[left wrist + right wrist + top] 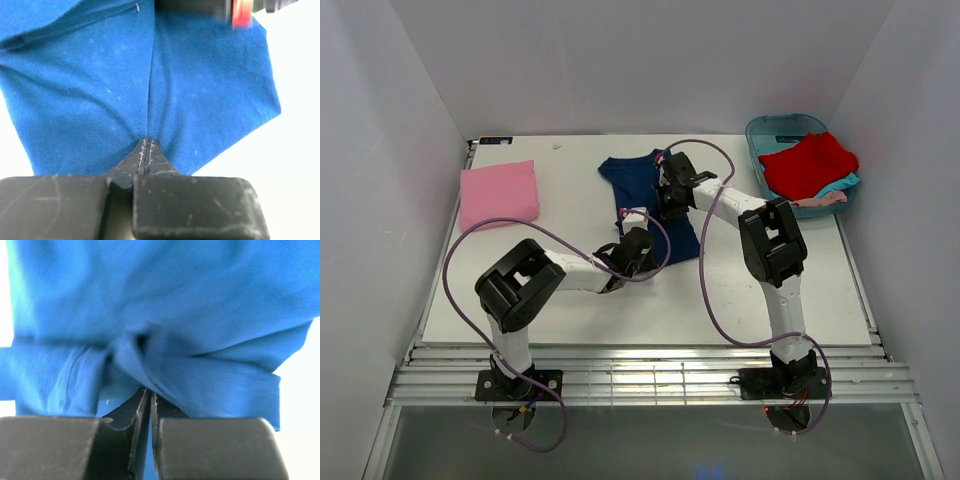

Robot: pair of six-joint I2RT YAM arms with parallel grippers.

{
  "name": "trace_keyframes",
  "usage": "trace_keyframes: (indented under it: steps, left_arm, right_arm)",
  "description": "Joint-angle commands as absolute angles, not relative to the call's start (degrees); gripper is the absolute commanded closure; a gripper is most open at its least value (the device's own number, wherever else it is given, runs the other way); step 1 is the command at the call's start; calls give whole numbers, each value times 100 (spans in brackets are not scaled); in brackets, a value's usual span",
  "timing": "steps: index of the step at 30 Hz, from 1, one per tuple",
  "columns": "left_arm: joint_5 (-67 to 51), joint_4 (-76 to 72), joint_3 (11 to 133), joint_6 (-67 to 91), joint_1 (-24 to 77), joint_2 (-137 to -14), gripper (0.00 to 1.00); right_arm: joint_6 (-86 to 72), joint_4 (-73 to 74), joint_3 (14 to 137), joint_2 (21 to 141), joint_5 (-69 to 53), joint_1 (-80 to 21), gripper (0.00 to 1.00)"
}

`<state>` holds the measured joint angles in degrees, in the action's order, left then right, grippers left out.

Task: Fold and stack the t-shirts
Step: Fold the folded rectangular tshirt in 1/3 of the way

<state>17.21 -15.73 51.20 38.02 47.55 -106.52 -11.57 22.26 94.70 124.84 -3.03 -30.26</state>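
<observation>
My L gripper (145, 142) & R gripper (148, 390) both pinch navy tee (626, 178), fingers pressed together on cloth, mid-table. Pink tee (498, 193) folded far left; red tee (808, 163) in tub (770, 128).

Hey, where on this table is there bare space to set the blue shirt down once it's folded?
Bare table lies between the pink tee and the navy tee, and along the near edge between the arm bases. A smaller patch sits just this side of the teal tub. The middle is crowded: the left arm, right arm and cables meet there.
</observation>
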Motion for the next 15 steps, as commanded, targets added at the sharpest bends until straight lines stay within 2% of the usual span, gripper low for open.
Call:
trace_keyframes:
  steps: [1,15]
  left_arm:
    - [1494,-527,4676,3797,4887,-10644,100]
    - [1600,-431,4053,3841,4904,-10126,100]
  right_arm:
    - [-1037,2303,10037,12630,193,-2979,92]
    - [-1160,2268,10670,12999,-149,-2935,92]
